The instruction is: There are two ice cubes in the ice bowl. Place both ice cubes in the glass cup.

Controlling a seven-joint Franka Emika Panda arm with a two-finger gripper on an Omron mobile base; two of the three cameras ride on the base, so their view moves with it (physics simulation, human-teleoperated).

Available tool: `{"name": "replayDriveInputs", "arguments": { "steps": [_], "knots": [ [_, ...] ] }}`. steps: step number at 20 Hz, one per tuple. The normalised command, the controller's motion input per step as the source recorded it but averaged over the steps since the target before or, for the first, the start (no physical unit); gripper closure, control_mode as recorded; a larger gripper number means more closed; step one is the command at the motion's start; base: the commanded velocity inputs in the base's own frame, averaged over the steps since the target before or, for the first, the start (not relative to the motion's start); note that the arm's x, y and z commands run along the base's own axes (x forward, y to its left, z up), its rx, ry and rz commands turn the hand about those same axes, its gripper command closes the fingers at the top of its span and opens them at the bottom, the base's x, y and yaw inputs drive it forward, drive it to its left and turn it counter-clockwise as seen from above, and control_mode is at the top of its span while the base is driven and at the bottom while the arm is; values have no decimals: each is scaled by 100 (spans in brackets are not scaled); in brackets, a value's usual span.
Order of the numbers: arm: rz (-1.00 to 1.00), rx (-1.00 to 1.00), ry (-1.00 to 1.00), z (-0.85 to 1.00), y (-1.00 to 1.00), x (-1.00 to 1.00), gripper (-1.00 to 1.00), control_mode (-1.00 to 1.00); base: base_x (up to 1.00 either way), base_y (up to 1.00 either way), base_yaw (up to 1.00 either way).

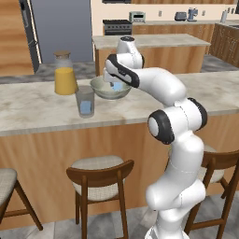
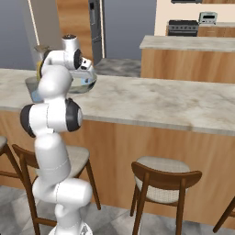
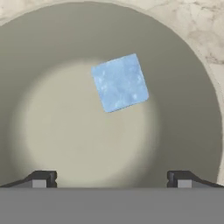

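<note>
Hanging over the ice bowl [image 1: 110,88], the claw [image 3: 111,177] points straight down into it with its two tips spread wide apart and nothing between them. From the hand view, one ice cube [image 3: 119,82] lies on the bowl's pale floor, a little off centre and clear of both tips; it sits flat, turned so its edges run slightly askew to the line between the tips, and being square it has no long axis to speak of.

Nearest along the counter [image 1: 42,109] stands the glass cup [image 1: 85,101], upright, its long axis vertical and its mouth open to the top. A second ice cube [image 1: 85,108] shows as a light-blue block low inside it. Just behind and to the right of the cup is the bowl, close to it but whether they touch I cannot tell. A jar of orange juice [image 1: 64,73] stands farther back, left of the bowl.

Wooden stools [image 1: 100,182] sit under the counter's near edge. Beyond it is a kitchen island [image 1: 154,46].
</note>
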Motion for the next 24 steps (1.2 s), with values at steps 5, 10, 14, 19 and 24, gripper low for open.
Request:
{"name": "replayDriveInputs", "arguments": {
  "steps": [5, 10, 14, 19, 24],
  "knots": [
    [4, 0, 0, 0, 5, 37, -100, -100, 0, 0, 0],
    [4, 0, 1, -5, 2, 34, -100, -100, 0, 0, 0],
    [5, 0, 3, -13, 0, 36, -100, -100, 0, 0, 0],
    [11, 0, 3, -33, -11, 23, -100, -100, 0, 0, 0],
    [10, 0, 5, -11, -18, 5, -100, -100, 0, 0, 0]
  ]
}}
